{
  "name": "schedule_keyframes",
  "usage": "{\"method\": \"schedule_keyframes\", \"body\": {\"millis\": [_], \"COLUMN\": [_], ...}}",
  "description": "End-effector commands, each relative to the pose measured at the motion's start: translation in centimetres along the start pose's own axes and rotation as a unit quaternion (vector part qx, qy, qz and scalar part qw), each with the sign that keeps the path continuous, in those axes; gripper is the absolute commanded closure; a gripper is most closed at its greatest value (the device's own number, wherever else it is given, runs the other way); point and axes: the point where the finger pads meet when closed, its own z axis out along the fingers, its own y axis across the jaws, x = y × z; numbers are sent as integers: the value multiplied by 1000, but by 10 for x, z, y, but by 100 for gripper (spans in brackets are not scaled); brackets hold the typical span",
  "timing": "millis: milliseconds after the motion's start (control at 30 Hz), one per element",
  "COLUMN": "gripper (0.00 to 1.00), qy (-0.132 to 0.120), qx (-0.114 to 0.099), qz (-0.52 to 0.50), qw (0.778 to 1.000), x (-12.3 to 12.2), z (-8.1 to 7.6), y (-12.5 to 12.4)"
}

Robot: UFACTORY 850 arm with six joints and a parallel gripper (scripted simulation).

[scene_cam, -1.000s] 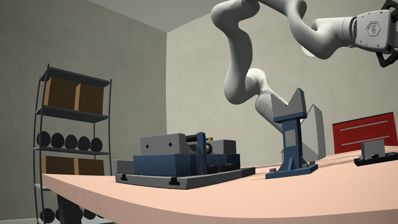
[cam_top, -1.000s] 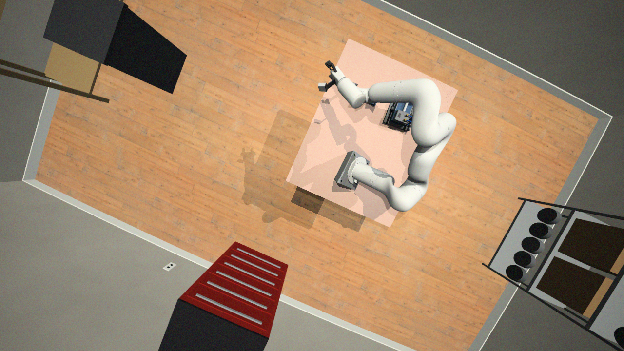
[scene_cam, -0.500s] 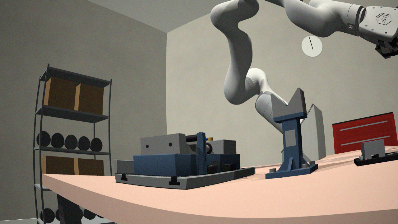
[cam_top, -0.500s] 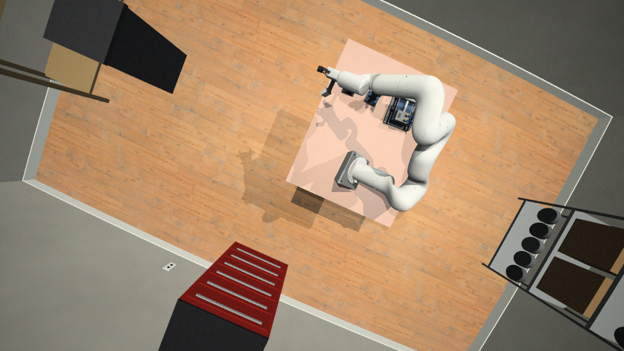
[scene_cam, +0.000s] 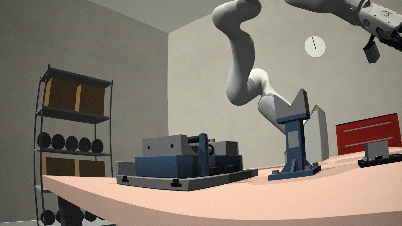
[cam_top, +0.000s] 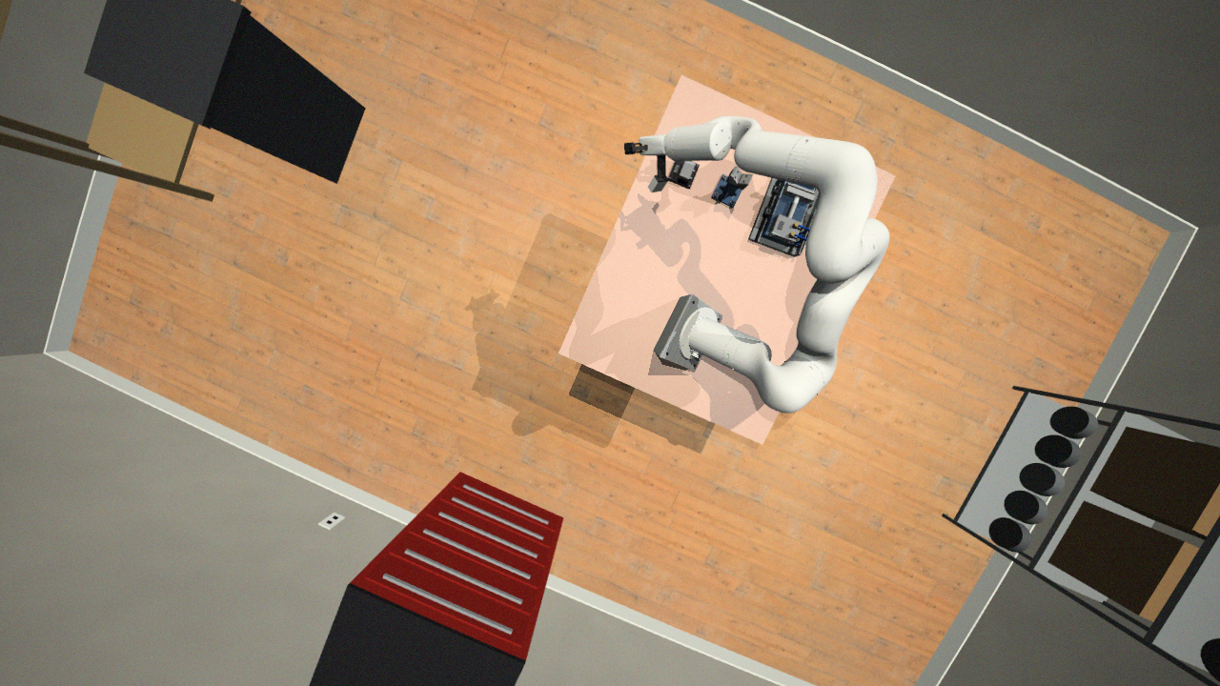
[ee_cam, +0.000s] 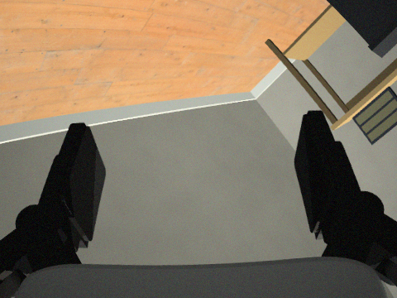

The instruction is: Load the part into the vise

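The part (scene_cam: pixel 376 149) is a grey block standing on the black infeed plate (scene_cam: pixel 380 161) at the table's far right; it also shows in the overhead view (cam_top: pixel 682 174). The vise (scene_cam: pixel 182 161) sits at the left with its jaws apart, and it shows under the arm from above (cam_top: pixel 784 217). My gripper (cam_top: pixel 645 164) is open and empty. It hangs high above the infeed plate, at the top right of the side view (scene_cam: pixel 383 43). In the wrist view the two black fingers stand wide apart, with only wall and floor between them.
The blue V-block (scene_cam: pixel 292 131) with its grey V top stands between the vise and the infeed plate (cam_top: pixel 729 188). The arm's base (cam_top: pixel 678 332) is bolted near the table's back. A red tool chest (scene_cam: pixel 368 133) and a shelf rack (scene_cam: pixel 73 134) stand off the table.
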Motion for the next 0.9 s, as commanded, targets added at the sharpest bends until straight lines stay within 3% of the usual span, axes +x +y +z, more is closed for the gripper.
{"method": "schedule_keyframes", "body": {"millis": [0,67,100,233,533,600,667,867], "gripper": [0,0,0,0,0,0,0,0], "qy": [36,38,66,93,193,193,232,285], "qx": [13,15,27,40,87,87,105,129], "qz": [-56,-61,-107,-151,-292,-292,-337,-389], "qw": [998,997,992,983,933,933,906,867], "x": [3,3,7,9,13,13,12,9], "z": [-5,-6,-12,-19,-53,-53,-70,-96], "y": [-6,-7,-17,-28,-74,-74,-94,-121]}}
